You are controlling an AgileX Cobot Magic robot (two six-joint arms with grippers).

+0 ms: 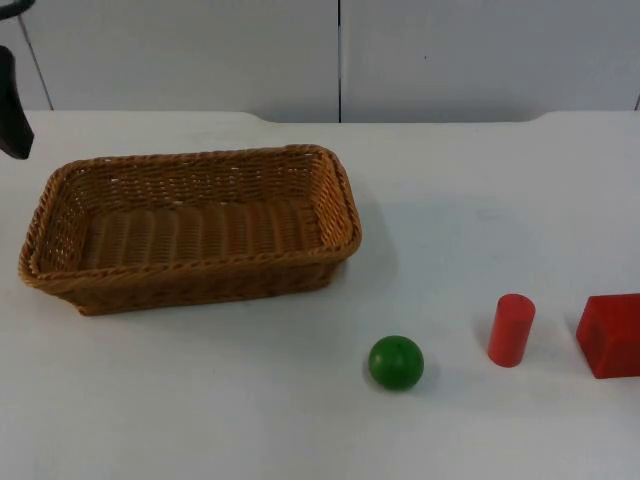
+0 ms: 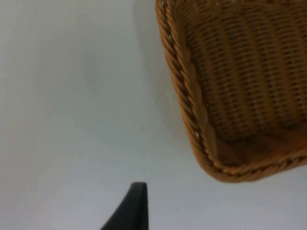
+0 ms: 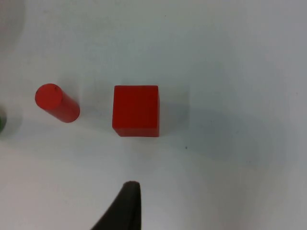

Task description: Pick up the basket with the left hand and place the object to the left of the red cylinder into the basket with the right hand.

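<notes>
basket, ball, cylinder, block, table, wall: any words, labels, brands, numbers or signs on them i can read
None: no text, label, brand, number or sign can be read.
The wicker basket is plain weave.
The green ball, red cylinder and red block are plain coloured, unmarked.
The white table and grey wall carry no writing.

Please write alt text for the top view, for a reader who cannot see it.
An empty wicker basket sits on the white table, still on the surface. In front of it to the right stand a green ball, an upright red cylinder and a red cube, in a row, left to right. The left arm waits at the upper left edge.
</notes>
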